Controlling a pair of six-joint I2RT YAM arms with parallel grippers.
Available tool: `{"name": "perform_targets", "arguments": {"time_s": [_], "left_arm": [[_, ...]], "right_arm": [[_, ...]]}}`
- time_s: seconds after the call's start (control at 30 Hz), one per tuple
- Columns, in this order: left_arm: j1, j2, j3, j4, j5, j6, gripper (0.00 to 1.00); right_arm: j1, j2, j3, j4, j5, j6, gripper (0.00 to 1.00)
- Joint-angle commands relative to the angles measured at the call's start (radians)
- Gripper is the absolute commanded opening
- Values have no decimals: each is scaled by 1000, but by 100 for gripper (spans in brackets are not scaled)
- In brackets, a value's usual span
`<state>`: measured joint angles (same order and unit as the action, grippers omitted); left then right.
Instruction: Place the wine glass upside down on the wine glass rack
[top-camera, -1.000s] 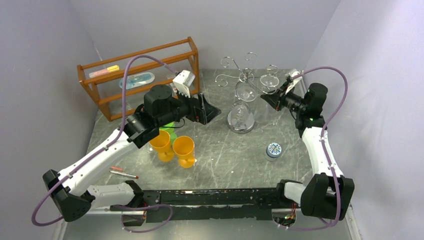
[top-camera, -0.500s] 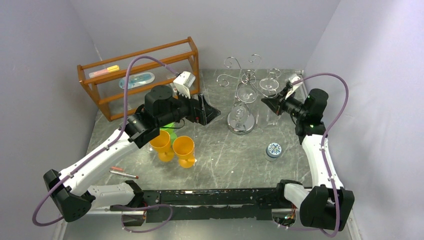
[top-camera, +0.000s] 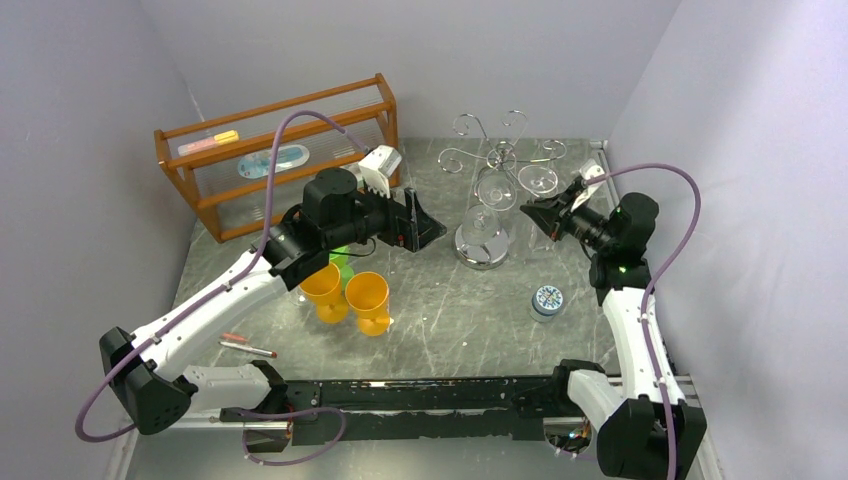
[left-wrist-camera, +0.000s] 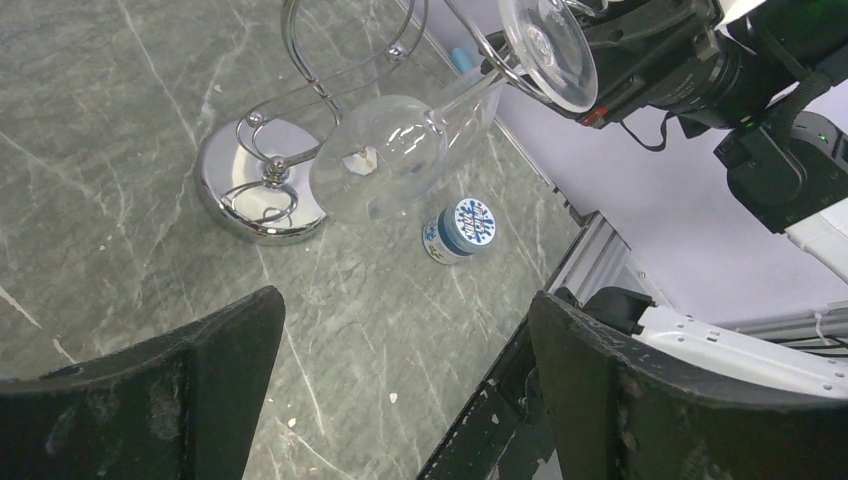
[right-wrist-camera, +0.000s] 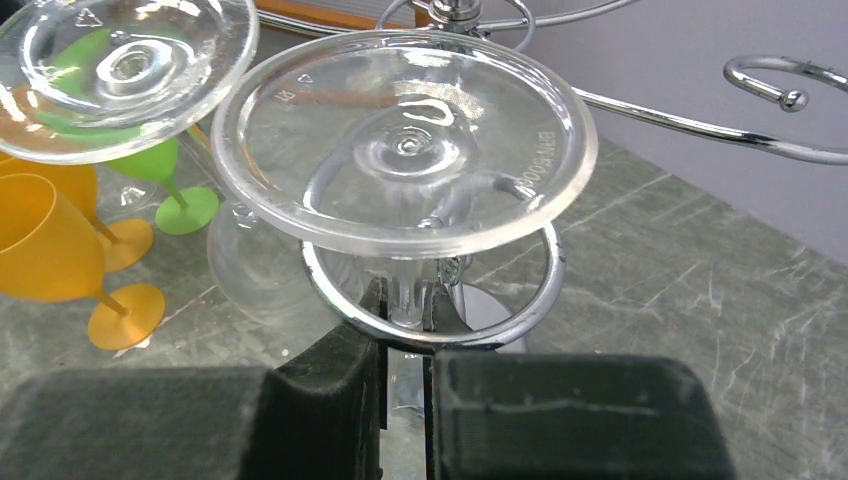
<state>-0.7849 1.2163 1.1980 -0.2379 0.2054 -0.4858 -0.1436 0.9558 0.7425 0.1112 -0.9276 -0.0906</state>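
Beneath both pincers, grey marble-patterned table top (top-camera: 450, 320). Left of the left pincer (top-camera: 425, 222) and farther back toward the wall, orange-brown wooden shelf with clear panels (top-camera: 290, 101). Between the two pincers, nearer the right pincer (right-wrist-camera: 405, 318), silver chrome wire rack (top-camera: 480, 256) with curled scroll arms and a round shiny base. Left pincer: spread wide, gripping nothing, hanging above the table and pointing toward the rack. Right pincer: pinched almost shut on the stem of a clear wine glass (right-wrist-camera: 400, 140), just under its flat round foot. Held upside down, foot on top, stem passing through a chrome loop of the rack right at the fingertips, foot above that loop; resting on it or not, cannot tell. Just left of the right pincer, second clear wine glass (right-wrist-camera: 110, 60), also foot-up at the rack. Left of the left pincer and nearer the arm bases, under its wrist, two orange plastic goblets (top-camera: 368, 292) and one green goblet (top-camera: 343, 262), upright. Below the right pincer, on the table toward its own arm's base, small round tin with a blue-and-white lid (top-camera: 547, 299). Well left of the left pincer, close to its arm's base, thin red pen (top-camera: 248, 348) lying flat
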Motion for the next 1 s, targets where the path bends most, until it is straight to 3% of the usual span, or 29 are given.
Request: {"name": "perform_targets", "arguments": {"time_s": [0.0, 0.6, 0.9, 0.97], "left_arm": [[11, -10, 16, -4, 29, -3, 95], [19, -13, 21, -25, 23, 3, 95], [21, -41, 8, -41, -8, 7, 95], [21, -43, 8, -47, -12, 8, 95]], "right_arm": [[4, -40, -20, 63, 17, 30, 0], [4, -189, -115, 132, 238, 89, 0], [4, -115, -101, 102, 267, 131, 0], [5, -114, -111, 112, 259, 140, 4]]}}
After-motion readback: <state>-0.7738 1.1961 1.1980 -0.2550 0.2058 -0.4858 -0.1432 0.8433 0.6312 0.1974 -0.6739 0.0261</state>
